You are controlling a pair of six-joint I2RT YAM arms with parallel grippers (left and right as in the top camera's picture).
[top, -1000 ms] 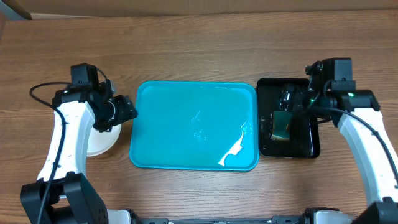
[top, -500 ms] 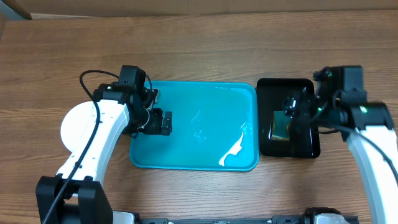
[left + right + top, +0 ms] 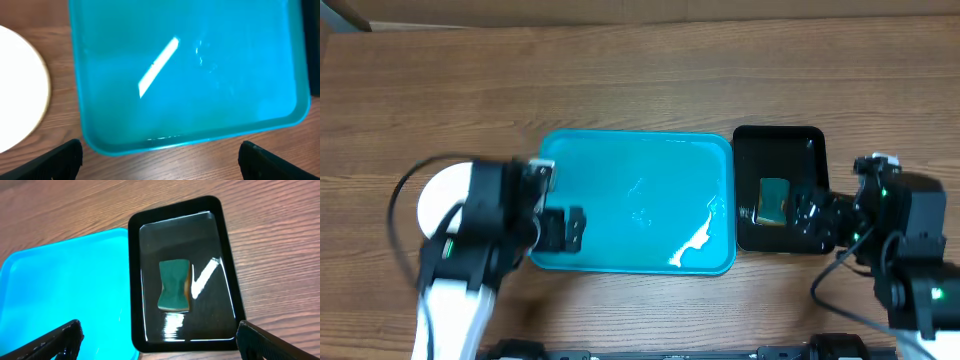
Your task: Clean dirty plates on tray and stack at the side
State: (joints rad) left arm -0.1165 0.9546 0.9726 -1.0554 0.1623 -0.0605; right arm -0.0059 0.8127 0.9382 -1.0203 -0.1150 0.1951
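Observation:
The turquoise tray [image 3: 635, 200] lies in the middle of the table with nothing on it; it also shows in the left wrist view [image 3: 190, 75] and the right wrist view [image 3: 65, 290]. The plates [image 3: 438, 192] sit stacked on the table left of the tray, white on top, partly hidden by my left arm; the stack's edge shows in the left wrist view [image 3: 20, 90]. My left gripper [image 3: 567, 230] is open and empty above the tray's near left corner. My right gripper [image 3: 812, 215] is open and empty above the near right part of the black tray.
A smaller black tray [image 3: 780, 235] stands right of the turquoise tray and holds a green sponge [image 3: 773, 200], also seen in the right wrist view [image 3: 174, 286]. Bare wooden table surrounds everything.
My left arm has drawn back toward the near edge and now covers part of the plate stack. My right arm has pulled back toward the near right, away from the sponge.

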